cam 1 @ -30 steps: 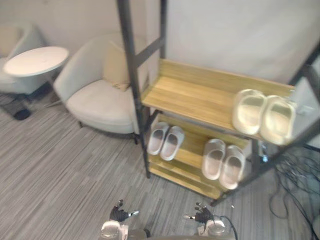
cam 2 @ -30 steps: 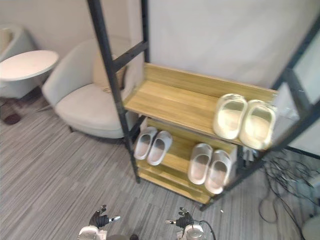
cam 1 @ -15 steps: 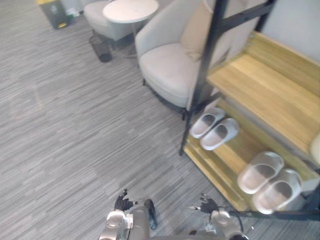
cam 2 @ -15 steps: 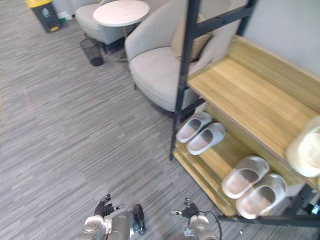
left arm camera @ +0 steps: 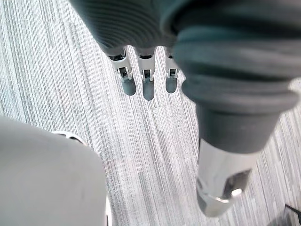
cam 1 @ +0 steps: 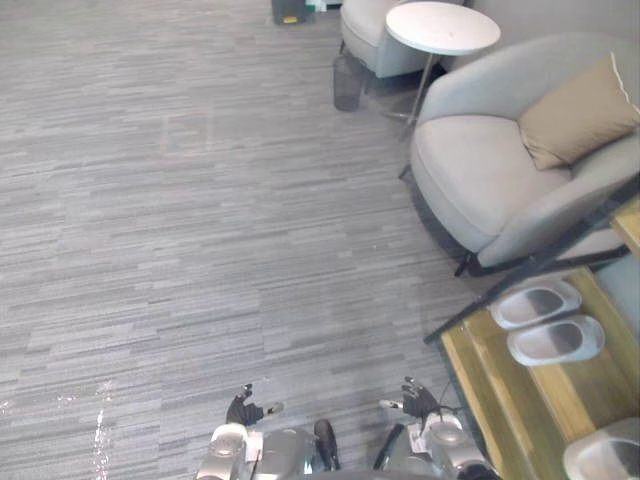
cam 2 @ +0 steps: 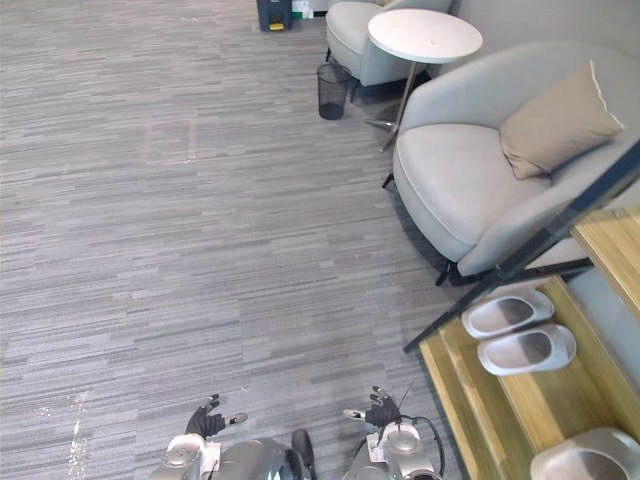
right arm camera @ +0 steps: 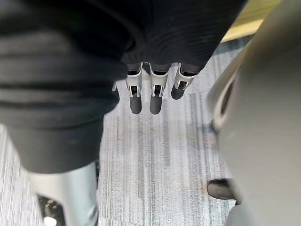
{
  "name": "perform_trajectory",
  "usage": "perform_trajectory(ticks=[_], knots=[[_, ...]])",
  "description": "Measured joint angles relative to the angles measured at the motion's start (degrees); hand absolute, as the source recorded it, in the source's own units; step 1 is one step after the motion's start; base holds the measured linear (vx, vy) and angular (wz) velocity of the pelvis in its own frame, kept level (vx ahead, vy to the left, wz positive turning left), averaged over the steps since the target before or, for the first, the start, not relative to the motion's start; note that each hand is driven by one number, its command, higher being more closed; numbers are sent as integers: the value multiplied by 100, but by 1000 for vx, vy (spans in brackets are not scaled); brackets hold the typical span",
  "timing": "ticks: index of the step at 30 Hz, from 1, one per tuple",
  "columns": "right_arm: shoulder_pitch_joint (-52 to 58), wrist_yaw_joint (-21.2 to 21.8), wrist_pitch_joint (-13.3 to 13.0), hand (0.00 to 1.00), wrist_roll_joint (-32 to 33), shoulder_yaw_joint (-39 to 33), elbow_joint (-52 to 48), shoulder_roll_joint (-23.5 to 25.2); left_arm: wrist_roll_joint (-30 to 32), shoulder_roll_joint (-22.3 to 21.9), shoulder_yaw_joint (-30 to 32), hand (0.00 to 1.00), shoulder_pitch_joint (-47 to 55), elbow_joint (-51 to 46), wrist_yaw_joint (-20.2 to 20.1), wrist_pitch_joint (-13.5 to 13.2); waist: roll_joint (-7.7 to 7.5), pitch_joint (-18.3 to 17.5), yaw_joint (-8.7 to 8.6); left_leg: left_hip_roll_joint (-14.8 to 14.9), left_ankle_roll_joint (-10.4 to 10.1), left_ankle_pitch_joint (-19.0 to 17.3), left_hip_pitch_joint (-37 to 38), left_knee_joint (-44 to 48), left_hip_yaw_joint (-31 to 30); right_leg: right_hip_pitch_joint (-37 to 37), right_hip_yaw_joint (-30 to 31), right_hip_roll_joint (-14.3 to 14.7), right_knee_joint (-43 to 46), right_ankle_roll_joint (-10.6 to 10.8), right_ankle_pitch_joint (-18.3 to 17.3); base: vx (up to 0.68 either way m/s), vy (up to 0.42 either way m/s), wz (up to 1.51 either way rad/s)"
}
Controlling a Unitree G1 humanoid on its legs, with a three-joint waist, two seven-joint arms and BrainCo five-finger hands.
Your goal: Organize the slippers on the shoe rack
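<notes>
The wooden shoe rack (cam 2: 492, 396) with a dark metal frame stands at the right edge. On its lower shelf lies a pair of grey slippers (cam 2: 507, 312), side by side, toes toward the wall. Part of another grey slipper (cam 2: 585, 460) shows at the bottom right corner of that shelf. My left hand (cam 1: 243, 408) and right hand (cam 1: 418, 400) hang low over the carpet, well short of the rack. Both are open: the left hand's fingers (left arm camera: 147, 87) and the right hand's fingers (right arm camera: 156, 96) point down at an angle and hold nothing.
A grey armchair (cam 2: 470, 170) with a tan cushion (cam 2: 555, 120) stands just behind the rack's left post. A round white side table (cam 2: 424, 34), a second chair (cam 2: 355, 25) and a mesh bin (cam 2: 332, 90) are further back. Grey striped carpet spreads to the left.
The camera has swung left: the rack has slid to the right edge and the cream slippers have left the picture, with only a corner of its upper shelf still showing. Both hands hang as before.
</notes>
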Motion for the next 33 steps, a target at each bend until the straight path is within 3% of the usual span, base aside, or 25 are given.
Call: perform_trajectory(ticks=[4,5,6,7,9,10,11,12,14,15,16,17,18,19,20,23,24,25,26,28,30,32,33], knots=[[81,-1,21,0,0,-131,12,-16,1,-59,70,0,10,41,1,1,33,-40,-6,-122,59,18,252,-44,-268,-61,14,298,-137,-114,149,273,-7,47],[88,-1,23,0,0,-130,10,-14,2,-59,74,0,24,42,-1,3,75,-76,-7,-104,-3,-63,230,42,-348,-39,-30,451,-164,-215,194,319,-59,46],[110,-2,26,0,2,-129,14,8,1,-67,99,0,25,31,-7,4,94,-71,-3,-29,-260,-241,56,596,-363,191,-196,707,-523,-473,363,254,-50,52],[125,-5,27,0,3,-129,15,27,4,-59,101,0,24,2,-8,4,68,-84,0,-12,-338,-290,-96,968,-345,282,-256,773,-715,-570,404,293,-81,53],[193,-40,40,0,71,-60,2,-31,-14,-120,110,0,56,-167,-2,-3,265,-145,26,424,-541,-297,-775,2617,9,712,-402,938,-1253,-657,360,304,-8,18],[210,-59,42,0,125,-3,0,-24,-24,-140,117,0,103,-253,-4,-10,301,-134,107,878,-659,-125,-1164,3765,396,1044,-416,971,-1486,-662,364,299,61,-13],[205,-66,45,0,126,8,0,-2,-24,-126,111,0,95,-280,-11,-10,279,-120,123,1088,-474,-232,-1250,4085,512,1160,-391,975,-1532,-643,362,394,109,-13],[185,-93,53,0,140,7,4,102,-23,-123,126,0,62,-298,-12,-6,245,-100,128,1655,-368,-503,-1483,4533,520,1473,-382,923,-1642,-513,335,264,73,-3],[175,-113,62,0,184,-30,4,110,-19,-104,173,0,14,-298,-8,-23,193,-70,124,1957,-498,-594,-1701,4280,417,1648,-403,805,-1681,-368,309,367,202,12],[165,-146,64,0,239,-123,2,110,-5,-91,261,0,-61,-300,3,-35,131,-32,137,2069,-562,-489,-1890,3162,370,1789,-540,561,-1690,-184,279,284,239,25],[168,-156,64,0,239,-138,-1,107,-5,-91,270,0,-70,-298,4,-36,127,-30,134,2066,-564,-378,-1913,2842,371,1826,-583,527,-1702,-103,266,278,304,42],[191,-172,64,0,240,-152,-5,82,-4,-108,272,0,-73,-297,6,-36,167,-49,129,2071,-589,189,-1947,1903,358,1935,-674,474,-1735,133,197,305,350,76],[150,-222,76,0,236,-143,-9,165,3,-12,308,0,-156,-267,26,-25,-6,-17,133,1777,-545,515,-1947,1553,243,2034,-761,289,-1786,373,165,305,350,76],[140,-213,75,0,235,-130,-8,206,4,27,327,0,-157,-286,32,-32,-59,-16,142,1713,-532,513,-1949,1511,238,2025,-763,265,-1832,373,190,328,309,74],[50,-220,64,0,236,-125,-11,391,-21,215,402,0,-173,-339,38,-40,-301,-16,284,1512,-475,439,-2006,1483,228,2043,-791,276,-2033,332,238,181,101,29],[-156,-218,55,0,223,-122,-4,367,-23,206,584,0,-177,-340,47,-34,-329,-5,432,1414,-373,-174,-1987,1953,218,2125,-790,52,-1616,514,241,280,222,12],[-156,-214,51,0,220,-122,-1,366,-25,220,590,0,-128,-235,44,-28,-345,-5,422,1227,-353,-484,-1685,1955,224,1744,-510,-449,-184,611,266,204,244,6],[-144,-210,52,0,220,-119,-3,368,-26,223,588,0,-119,-228,44,-27,-345,-5,407,1195,-340,-530,-1613,1951,221,1616,-427,-557,186,567,345,304,334,20],[-100,-192,63,0,211,-76,-5,380,-25,260,560,0,-110,-201,44,6,-348,2,375,1089,-328,-678,-1345,1940,166,987,-10,-845,1719,21,656,210,175,23],[-13,-156,66,0,189,-20,1,389,-29,299,557,0,-56,-174,52,42,-360,44,298,1019,-245,-811,-990,1803,40,507,295,-717,2798,-28,445,363,151,38],[62,-138,56,0,158,41,-21,380,-47,329,563,0,24,-197,64,72,-354,63,238,911,-216,-825,-519,1400,-96,46,284,-378,2816,-67,110,378,99,35],[-40,-131,50,0,151,45,-21,359,-56,302,541,0,21,-191,61,85,-377,83,94,843,-160,-837,-202,1080,-259,-388,163,8,1683,-85,-61,390,42,52],[-69,-127,17,0,149,41,-20,328,-56,198,516,0,-13,-188,57,81,-366,101,72,844,-222,-855,-33,969,-397,-563,193,356,224,-25,102,403,-4,67]])
